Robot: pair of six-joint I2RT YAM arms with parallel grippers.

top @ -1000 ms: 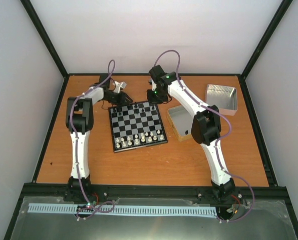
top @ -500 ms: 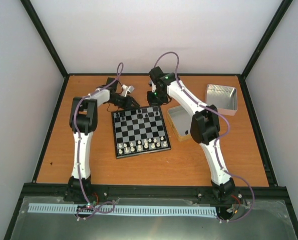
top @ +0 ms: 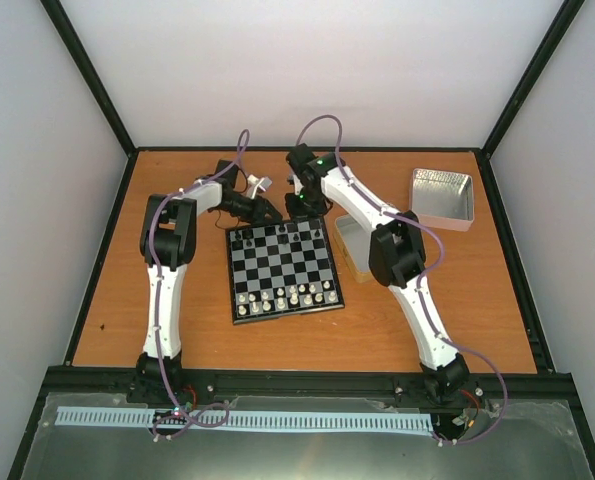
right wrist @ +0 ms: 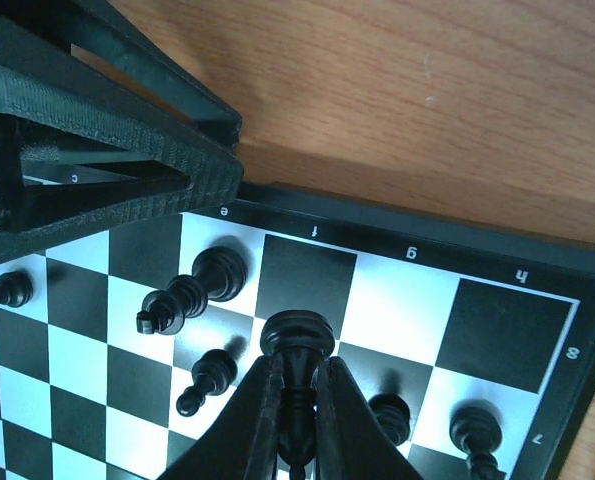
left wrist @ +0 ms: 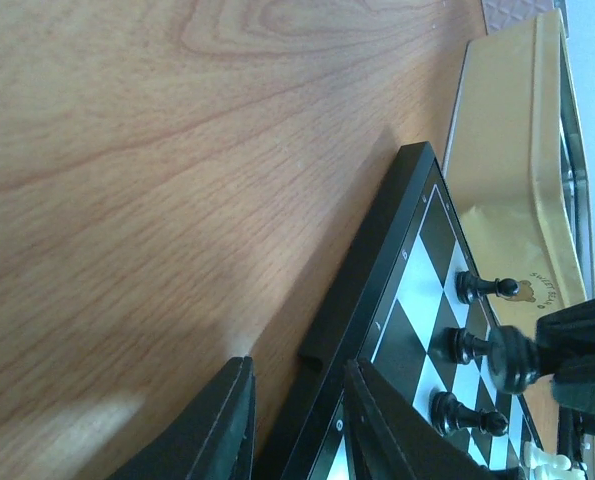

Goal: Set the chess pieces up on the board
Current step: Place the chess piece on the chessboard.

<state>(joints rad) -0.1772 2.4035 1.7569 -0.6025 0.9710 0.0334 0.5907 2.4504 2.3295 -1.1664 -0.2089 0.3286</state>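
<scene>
A small square chessboard with black and silvery-white squares [top: 277, 262] is set at the middle of the wooden bench [top: 117, 300]. Tiny cream pieces [top: 282, 296] are lined along its near edge, and tiny black chess pieces [right wrist: 212, 272] on its far rows. At its far rim is the left end effector [left wrist: 295, 375]. A tall black piece [right wrist: 297, 335] is gripped above the far rows by the right end effector [right wrist: 297, 375].
</scene>
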